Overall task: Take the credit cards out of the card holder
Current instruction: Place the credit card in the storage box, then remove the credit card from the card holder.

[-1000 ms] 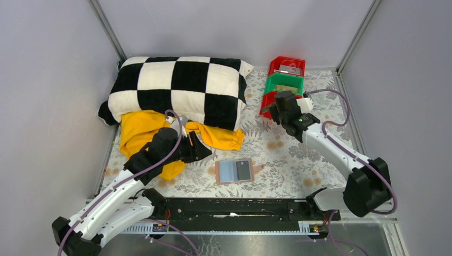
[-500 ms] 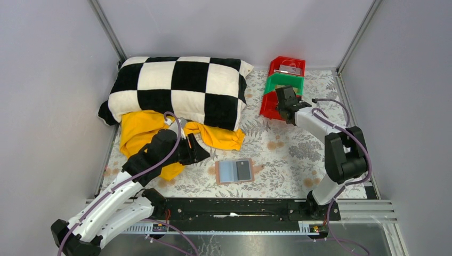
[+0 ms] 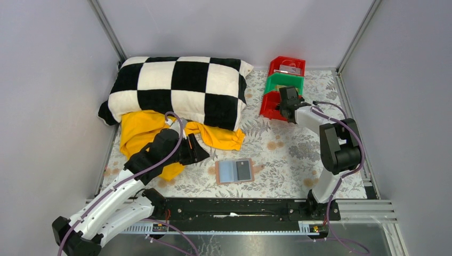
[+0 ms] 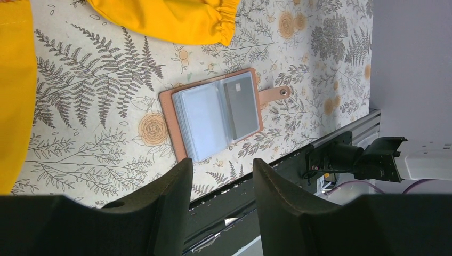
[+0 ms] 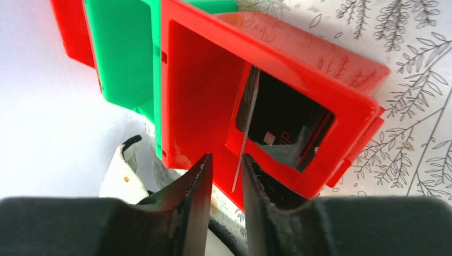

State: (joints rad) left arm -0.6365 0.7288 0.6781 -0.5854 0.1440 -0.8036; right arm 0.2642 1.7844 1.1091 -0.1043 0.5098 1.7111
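Card holder [image 3: 234, 172] lies open at the near edge, centre, with one dark credit card [image 4: 241, 106] in its right half. Left gripper [image 4: 221, 166] hovers left of it, jaws apart, empty. Far-right corner: right gripper [image 5: 226, 160] releases a second card [image 5: 247, 117] edge-on into the red bin [image 5: 202, 80]. Likely the drop step. Next: back away, then fetch the remaining one. Legible print: "VIP" on a card in the red bin.

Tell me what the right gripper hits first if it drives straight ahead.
Probably the nearest red bin: the right gripper points at its open front, with a thin card edge-on between its jaws. Depth is unclear.
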